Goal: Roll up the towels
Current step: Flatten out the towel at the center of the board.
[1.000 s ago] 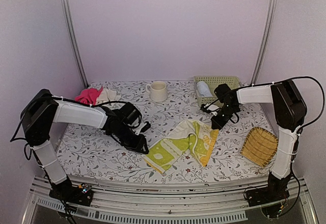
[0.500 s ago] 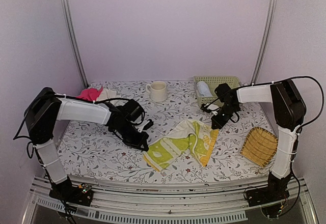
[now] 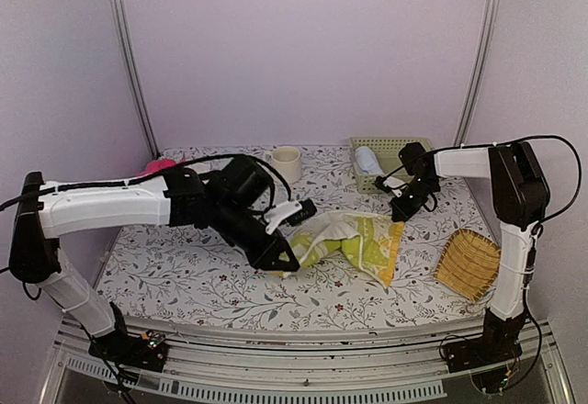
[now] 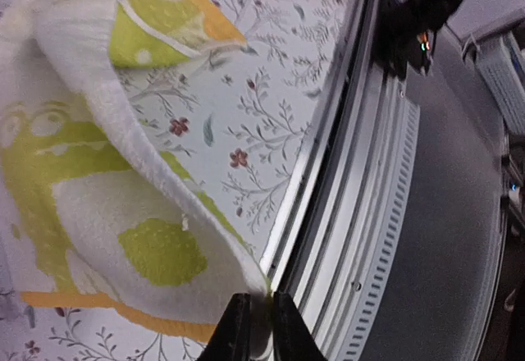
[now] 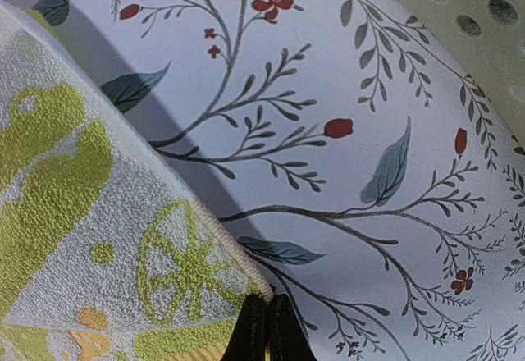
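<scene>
Floral-print table (image 3: 184,280), lilac walls (image 3: 303,55), metal corner posts (image 3: 130,55) — patterned towel (image 3: 372,239) bunched mid-table

You are looking into a small booth. A plain pale lilac back wall (image 3: 303,55) rises behind the worktop, and matching side walls (image 3: 55,73) close it in on both sides. Two slim silvery metal posts (image 3: 131,64) stand at the rear corners. The worktop (image 3: 184,285) is covered with a white cloth printed with grey-blue leafy sprigs and small red flowers. Along its near edge runs a silvery aluminium rail (image 3: 303,338) with a slotted strip below it. The light is soft and even, and shadows on the cloth are faint.
</scene>
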